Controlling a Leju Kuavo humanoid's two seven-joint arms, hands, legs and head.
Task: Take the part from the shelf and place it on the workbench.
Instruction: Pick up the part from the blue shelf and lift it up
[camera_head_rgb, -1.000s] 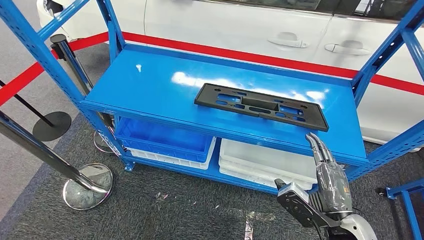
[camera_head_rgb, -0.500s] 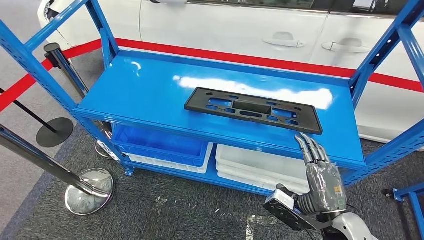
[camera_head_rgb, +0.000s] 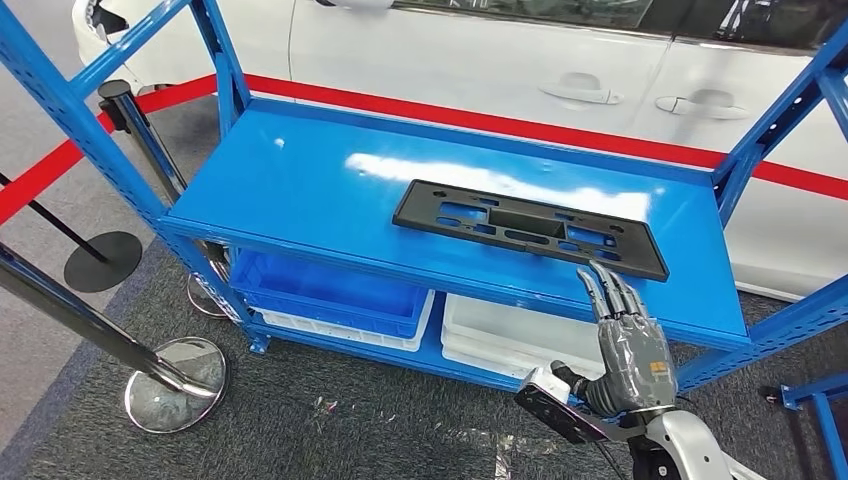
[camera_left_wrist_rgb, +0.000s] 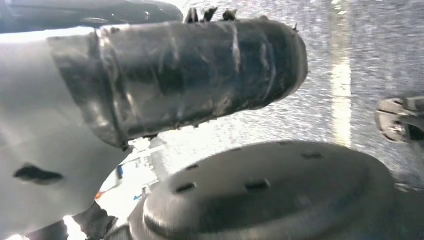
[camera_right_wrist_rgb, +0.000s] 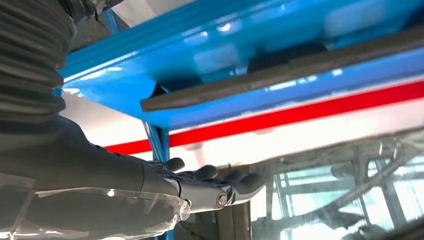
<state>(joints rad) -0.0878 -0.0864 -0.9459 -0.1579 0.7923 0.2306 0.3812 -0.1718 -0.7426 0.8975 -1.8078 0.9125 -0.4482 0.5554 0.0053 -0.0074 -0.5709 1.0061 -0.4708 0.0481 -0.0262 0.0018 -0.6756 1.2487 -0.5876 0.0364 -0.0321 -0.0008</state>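
Observation:
The black flat part (camera_head_rgb: 530, 228), a long plate with cut-outs, lies on the blue shelf top (camera_head_rgb: 300, 180) toward its right side. My right hand (camera_head_rgb: 625, 335) is raised in front of the shelf's front edge, fingers stretched out and apart, holding nothing. Its fingertips reach just short of the near edge of the part's right end. From the right wrist view the part (camera_right_wrist_rgb: 280, 77) is a dark strip on the blue shelf, with the hand's fingers (camera_right_wrist_rgb: 210, 185) apart from it. My left hand (camera_left_wrist_rgb: 190, 75) is a blurred grey shape hanging over the floor; its fingers are unclear.
A blue bin (camera_head_rgb: 320, 285) and a white bin (camera_head_rgb: 500, 335) sit on the lower shelf. Blue uprights (camera_head_rgb: 90, 110) frame the rack. A white car (camera_head_rgb: 500, 60) stands behind it. Chrome-based stanchions (camera_head_rgb: 175, 370) with red belts stand on the left.
The camera has shifted a little. My right hand has moved down a little, still near the right end of the part. The part has not moved on the shelf.

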